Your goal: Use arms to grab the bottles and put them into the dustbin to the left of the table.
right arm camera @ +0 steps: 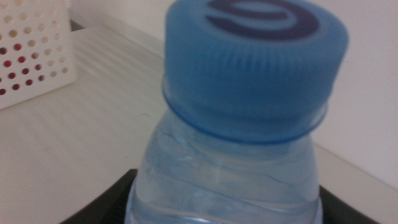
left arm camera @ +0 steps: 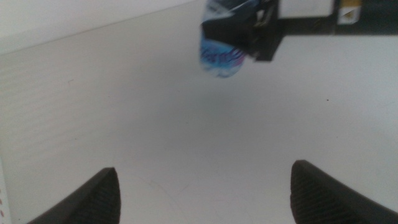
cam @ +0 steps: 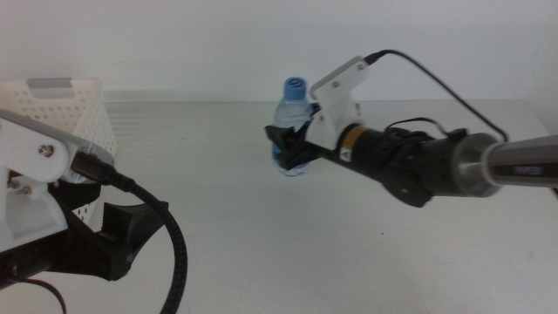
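Note:
A small clear water bottle (cam: 291, 112) with a blue cap is held up in the air above the middle of the table (cam: 261, 253). My right gripper (cam: 288, 150) reaches in from the right and is shut on its lower body. The right wrist view shows the bottle (right arm camera: 236, 162) very close, filling the gap between the dark jaws of that gripper (right arm camera: 224, 208). My left gripper (cam: 120, 242) waits at the near left, open and holding nothing, in front of the white dustbin (cam: 61, 109). In the left wrist view the bottle (left arm camera: 217, 59) shows far ahead of the open left gripper (left arm camera: 202, 193).
The perforated dustbin (right arm camera: 31, 50) stands at the table's far left; something red shows through its holes. A thick black cable (cam: 174, 253) curves down from the left arm. The right arm's cable (cam: 436, 78) loops above the table at the right.

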Available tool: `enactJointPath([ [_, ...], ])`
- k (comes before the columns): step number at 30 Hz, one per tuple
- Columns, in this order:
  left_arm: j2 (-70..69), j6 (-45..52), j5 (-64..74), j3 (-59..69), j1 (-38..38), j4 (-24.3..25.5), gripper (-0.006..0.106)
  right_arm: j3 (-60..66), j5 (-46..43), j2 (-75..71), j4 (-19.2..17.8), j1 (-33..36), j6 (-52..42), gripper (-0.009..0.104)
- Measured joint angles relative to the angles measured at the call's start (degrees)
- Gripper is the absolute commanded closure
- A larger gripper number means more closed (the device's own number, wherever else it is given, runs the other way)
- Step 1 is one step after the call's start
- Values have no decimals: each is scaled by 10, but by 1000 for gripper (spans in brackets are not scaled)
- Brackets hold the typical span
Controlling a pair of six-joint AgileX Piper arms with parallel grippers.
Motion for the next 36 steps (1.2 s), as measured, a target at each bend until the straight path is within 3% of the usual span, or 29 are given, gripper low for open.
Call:
enactJointPath([
  [15,0,0,0,0,0,0,10,-51,15,74,-2,22,29,93],
  [21,0,0,0,0,0,0,10,-53,33,74,-28,22,70,86],
  [26,0,0,0,0,0,0,10,-57,33,75,-62,22,71,67],
  [33,0,0,0,0,0,0,10,-57,29,75,-108,22,75,15],
  [36,0,0,0,0,0,0,10,-57,29,75,-114,22,75,2],
])
